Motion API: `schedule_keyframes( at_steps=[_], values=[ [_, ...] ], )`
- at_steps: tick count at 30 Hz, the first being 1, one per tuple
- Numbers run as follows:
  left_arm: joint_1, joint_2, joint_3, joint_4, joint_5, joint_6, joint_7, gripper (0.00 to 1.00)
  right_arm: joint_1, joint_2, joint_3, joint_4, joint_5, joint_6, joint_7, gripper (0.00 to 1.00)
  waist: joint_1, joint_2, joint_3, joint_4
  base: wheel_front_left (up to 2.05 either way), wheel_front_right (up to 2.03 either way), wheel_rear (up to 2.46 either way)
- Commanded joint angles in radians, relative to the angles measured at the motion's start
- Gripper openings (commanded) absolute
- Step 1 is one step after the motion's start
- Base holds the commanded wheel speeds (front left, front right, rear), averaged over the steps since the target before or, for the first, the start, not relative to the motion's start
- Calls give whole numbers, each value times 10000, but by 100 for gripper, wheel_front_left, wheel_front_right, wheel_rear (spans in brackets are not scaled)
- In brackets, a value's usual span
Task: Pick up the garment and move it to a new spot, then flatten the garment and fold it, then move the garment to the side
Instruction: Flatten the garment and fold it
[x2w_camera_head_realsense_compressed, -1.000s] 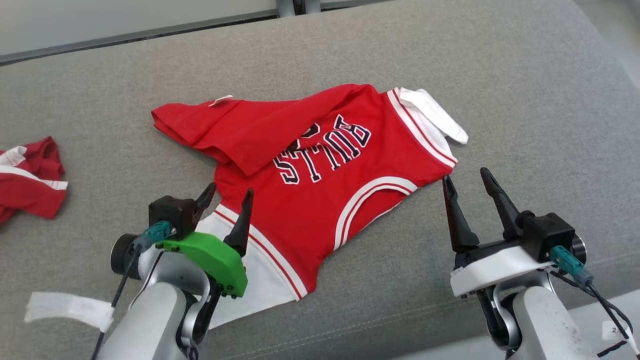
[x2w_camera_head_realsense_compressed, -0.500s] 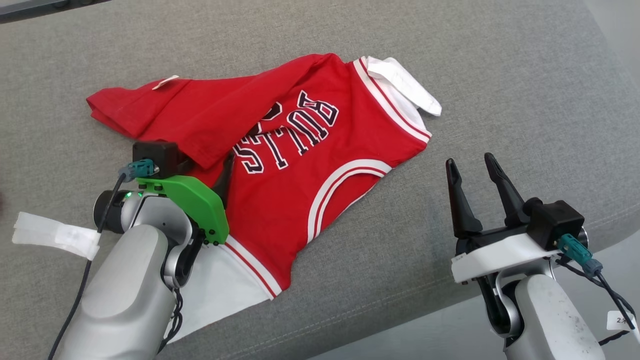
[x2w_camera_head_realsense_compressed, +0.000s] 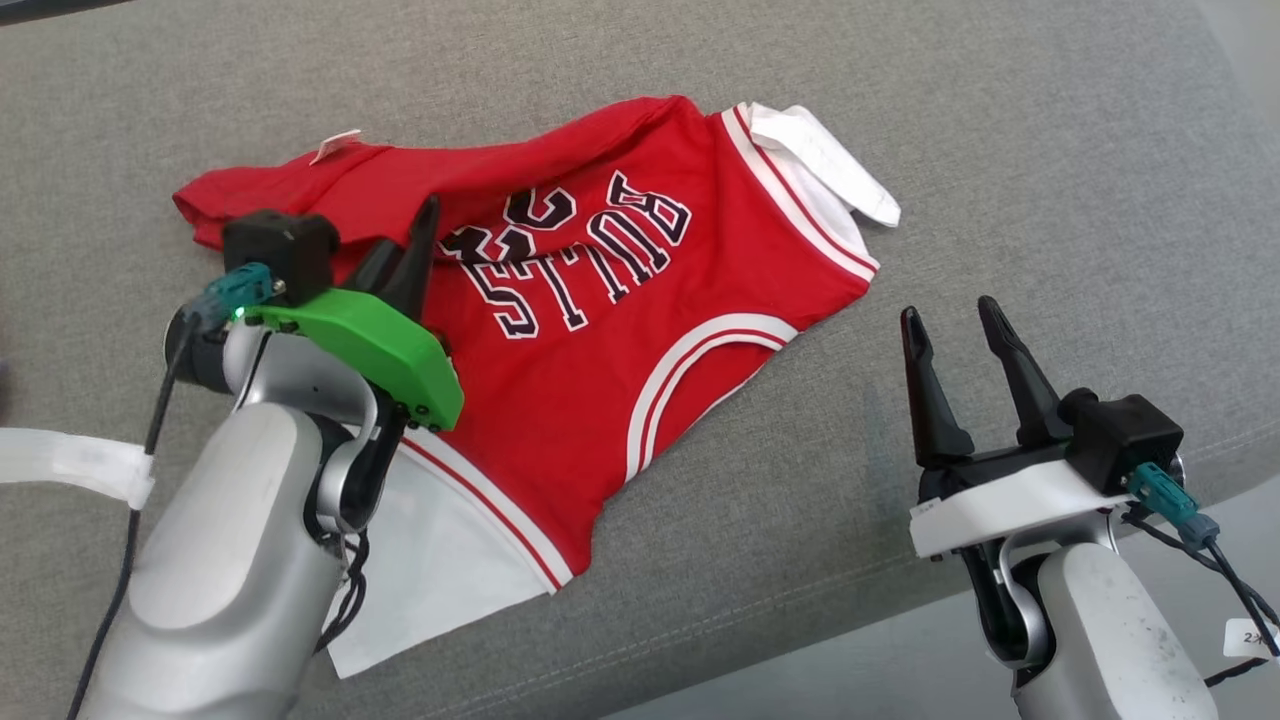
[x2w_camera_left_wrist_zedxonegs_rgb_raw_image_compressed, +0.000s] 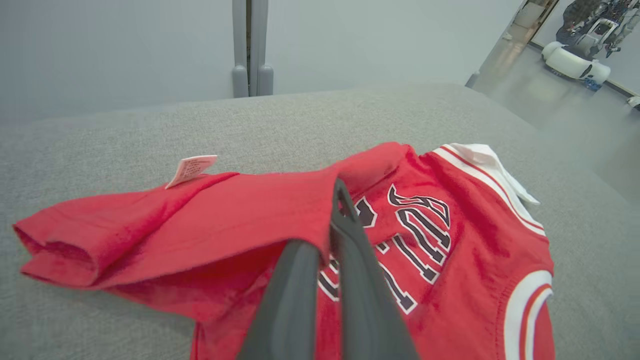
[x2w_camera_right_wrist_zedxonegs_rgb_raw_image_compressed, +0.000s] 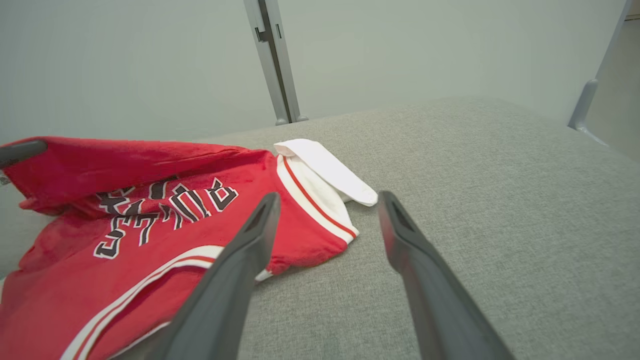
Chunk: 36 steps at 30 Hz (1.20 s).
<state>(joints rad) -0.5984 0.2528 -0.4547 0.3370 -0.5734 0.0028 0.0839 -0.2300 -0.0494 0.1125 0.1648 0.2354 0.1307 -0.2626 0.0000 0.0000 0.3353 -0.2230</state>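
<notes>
Head view showed the red garment (x2w_camera_head_realsense_compressed: 600, 350) lying on the grey cushion (x2w_camera_head_realsense_compressed: 1000, 150), left of the middle. Its dark and white lettering faced up and read upside down from the robot's side. The left gripper (x2w_camera_head_realsense_compressed: 425, 225) sat over the garment's left part, its jaws together and clamped on the edge of a folded-over red flap. In the left wrist view that cloth edge ran between the two dark fingers (x2w_camera_left_wrist_zedxonegs_rgb_raw_image_compressed: 360, 280), and the flap stood raised off the lettering beneath it. A small white label (x2w_camera_head_realsense_compressed: 335, 146) stuck out from the flap's far edge. At the garment's far right, a white fold of cloth (x2w_camera_head_realsense_compressed: 825, 165) lay beyond the red and white trim. A white panel of the garment lay short of the cushion's near edge beside the left forearm. The right gripper (x2w_camera_head_realsense_compressed: 948, 310) hung just right of the garment's right edge, jaws apart with nothing between them. In the right wrist view bare cushion showed between its fingers. A strip of white tape (x2w_camera_head_realsense_compressed: 60, 465) lay at the left edge of the head view.
</notes>
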Motion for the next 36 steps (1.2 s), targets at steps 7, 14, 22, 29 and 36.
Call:
schedule_keyframes(
  at_steps=[7, 14, 22, 29, 36],
  values=[
    [-1153, 259, 495, -731, -423, -9, 489, 0, -322, -24, 46, -106, 199, 1, -36, 100, 0, 0, 468, 56, 0, 0, 0],
    [-2873, 96, 761, 1434, -552, -79, 675, 0, -642, -24, 406, -45, 444, 1, -36, 100, 0, 0, 906, -485, 0, 0, 0],
    [-4457, 116, 975, 4299, -447, -136, 127, 0, -768, -19, 584, 4, 713, 1, -36, 100, 0, 0, 1269, -1151, 0, 0, 0],
    [-5197, 215, 760, 6280, -102, -382, -754, 100, -717, -21, 486, -39, 773, 1, -37, 100, 0, 0, 1352, -1274, 0, 0, 0],
    [-5340, 31, 472, 7086, 21, -593, -1074, 100, -786, -24, 332, 23, 543, 1, -35, 100, 0, 0, 1274, -804, 0, 0, 0]
  ],
)
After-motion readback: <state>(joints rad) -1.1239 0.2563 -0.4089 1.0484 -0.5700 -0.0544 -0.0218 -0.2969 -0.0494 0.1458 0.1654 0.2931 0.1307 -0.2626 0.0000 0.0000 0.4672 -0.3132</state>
